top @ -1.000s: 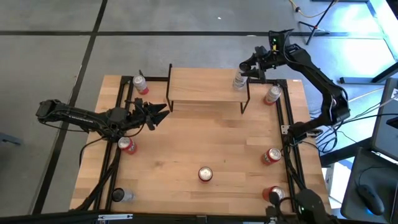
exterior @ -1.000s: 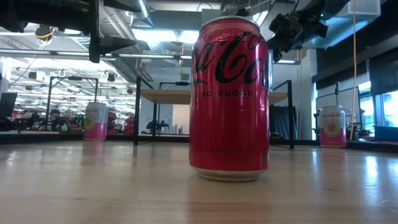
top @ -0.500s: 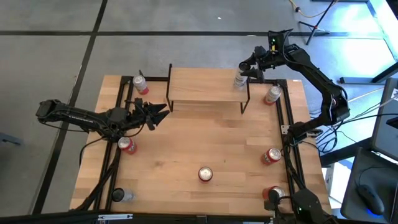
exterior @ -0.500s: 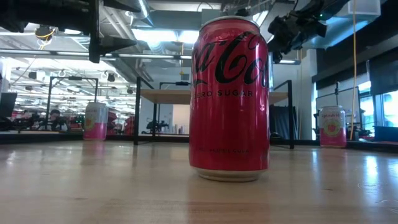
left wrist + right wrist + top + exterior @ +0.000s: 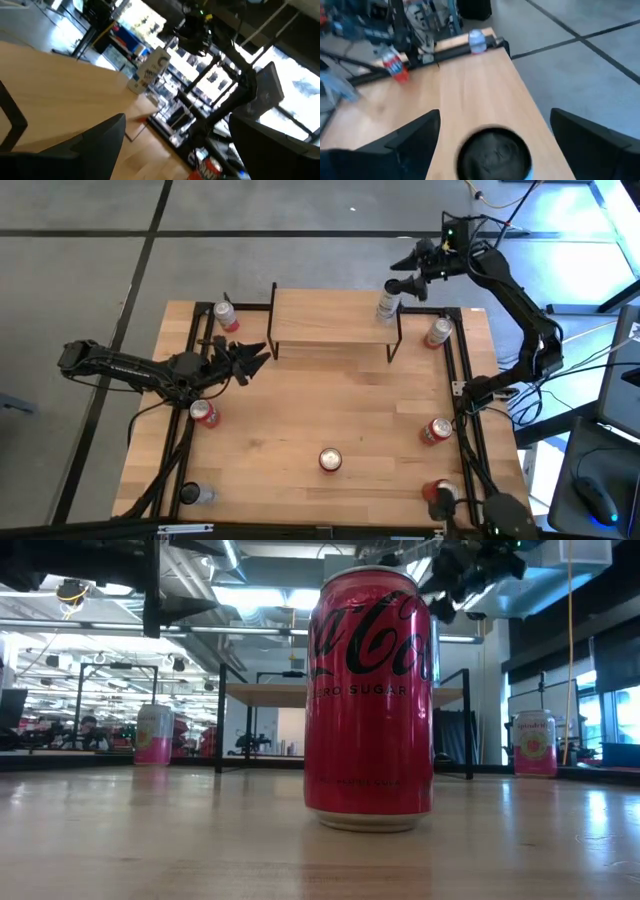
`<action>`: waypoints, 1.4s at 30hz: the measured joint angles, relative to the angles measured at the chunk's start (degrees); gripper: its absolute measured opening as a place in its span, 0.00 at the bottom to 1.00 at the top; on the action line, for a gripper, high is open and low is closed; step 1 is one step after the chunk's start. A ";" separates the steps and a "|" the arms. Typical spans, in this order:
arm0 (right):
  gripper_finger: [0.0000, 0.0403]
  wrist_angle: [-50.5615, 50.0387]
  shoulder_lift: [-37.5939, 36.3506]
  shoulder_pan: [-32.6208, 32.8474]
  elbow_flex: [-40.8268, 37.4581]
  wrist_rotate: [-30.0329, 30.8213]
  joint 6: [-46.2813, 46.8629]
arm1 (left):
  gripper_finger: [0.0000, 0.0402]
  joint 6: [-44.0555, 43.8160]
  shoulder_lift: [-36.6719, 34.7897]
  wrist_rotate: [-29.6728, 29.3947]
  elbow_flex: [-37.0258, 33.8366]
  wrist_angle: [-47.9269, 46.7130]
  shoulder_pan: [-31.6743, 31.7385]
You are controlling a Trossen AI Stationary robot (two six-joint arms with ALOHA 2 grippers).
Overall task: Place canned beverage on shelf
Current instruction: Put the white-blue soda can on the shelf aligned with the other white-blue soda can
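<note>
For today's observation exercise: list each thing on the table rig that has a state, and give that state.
Silver can: upright on the shelf's right end, released.
Shelf: holds that one can.
Right claw: open, above the can.
Left claw: open, empty, by the shelf's left legs.
Red Coca-Cola can: upright on the table.

robotics lab: arm rig, monitors [image 5: 600,445]
</note>
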 joint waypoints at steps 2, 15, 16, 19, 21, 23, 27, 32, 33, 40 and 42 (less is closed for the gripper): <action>0.89 -0.62 -0.02 3.61 2.66 0.17 2.82 | 0.87 1.18 -0.01 -0.10 0.00 0.94 0.00; 0.88 2.07 0.11 40.67 11.78 23.75 20.99 | 0.87 7.18 0.08 9.12 1.43 2.23 0.22; 0.88 2.13 0.25 42.90 11.34 24.65 22.67 | 0.87 9.09 0.22 11.67 2.72 1.38 0.20; 0.88 2.31 0.42 49.34 9.02 26.15 25.41 | 0.87 14.55 0.99 18.93 9.34 -8.86 -0.34; 0.88 3.29 0.42 53.34 6.45 27.83 27.42 | 0.87 16.60 2.53 22.23 15.56 -21.11 -1.22; 0.88 4.88 0.44 56.79 3.74 30.65 31.00 | 0.87 18.01 5.08 24.51 22.21 -32.88 -2.76; 0.88 5.89 0.48 62.75 -0.58 34.43 35.72 | 0.87 17.39 11.51 24.88 35.43 -54.24 -7.33; 0.88 5.92 0.48 70.25 -4.52 38.86 40.68 | 0.87 8.54 20.00 22.35 48.20 -69.83 -15.90; 0.88 5.92 0.48 71.77 -5.07 39.09 41.67 | 0.87 5.36 21.33 23.03 50.22 -72.40 -17.59; 0.88 6.48 0.48 82.16 -9.09 45.68 49.00 | 0.87 -17.71 27.56 26.48 59.14 -88.37 -29.85; 0.88 6.45 0.48 84.29 -9.84 47.95 50.48 | 0.87 -25.34 28.37 27.97 59.87 -92.12 -33.67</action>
